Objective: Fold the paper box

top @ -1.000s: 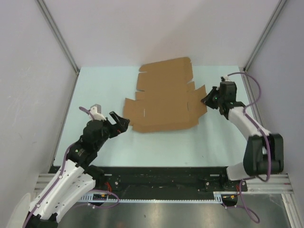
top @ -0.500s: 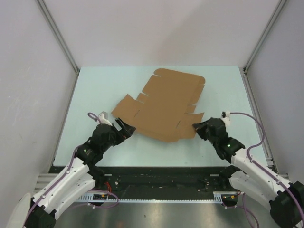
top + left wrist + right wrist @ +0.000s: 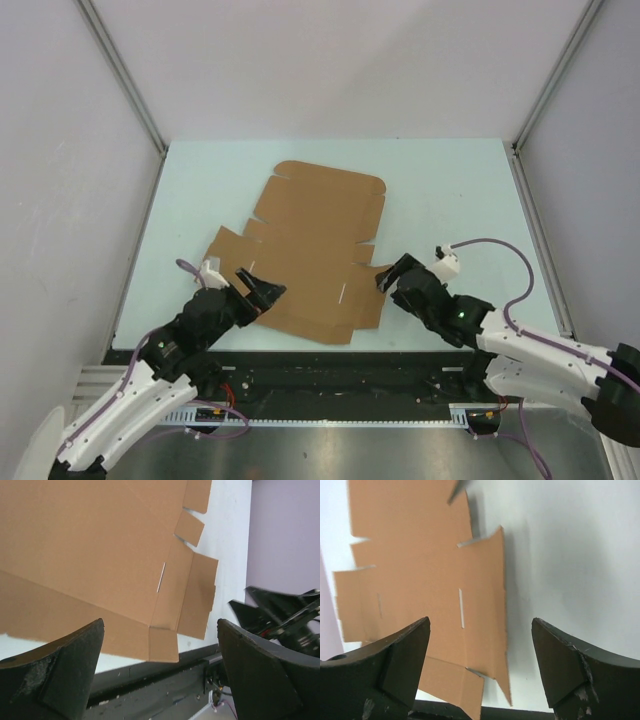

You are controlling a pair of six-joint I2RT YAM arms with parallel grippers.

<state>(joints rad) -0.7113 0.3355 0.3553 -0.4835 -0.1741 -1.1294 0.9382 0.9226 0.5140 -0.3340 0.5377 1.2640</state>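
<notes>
The right gripper (image 3: 391, 275) is seen with its jaws spread wide and nothing clamped between them; in the right wrist view its fingers (image 3: 385, 670) are set far apart at the lower corners, and the paper box (image 3: 305, 245) is seen lying beyond and below them, gripped by neither. From above, this gripper is placed just beside the small flap on the sheet's right near side; whether it touches the cardboard cannot be told. The left gripper (image 3: 262, 288) is likewise held wide open and empty; its tips are found at the sheet's left near edge, and contact there cannot be judged either.

The paper box is laid out as a flat, unfolded brown sheet on the pale green table (image 3: 450, 190); it is turned at an angle, with its round-cornered panel toward the far side and its side flaps spread to left and right; a near corner is brought up to the table's near edge, by the black rail (image 3: 340, 375). A narrow slit (image 3: 161, 577) is cut beside a crease near that corner. The purple cable (image 3: 505, 250) is looped above the right arm (image 3: 545, 350); the left arm (image 3: 130, 395) is stretched in from the near left.
</notes>
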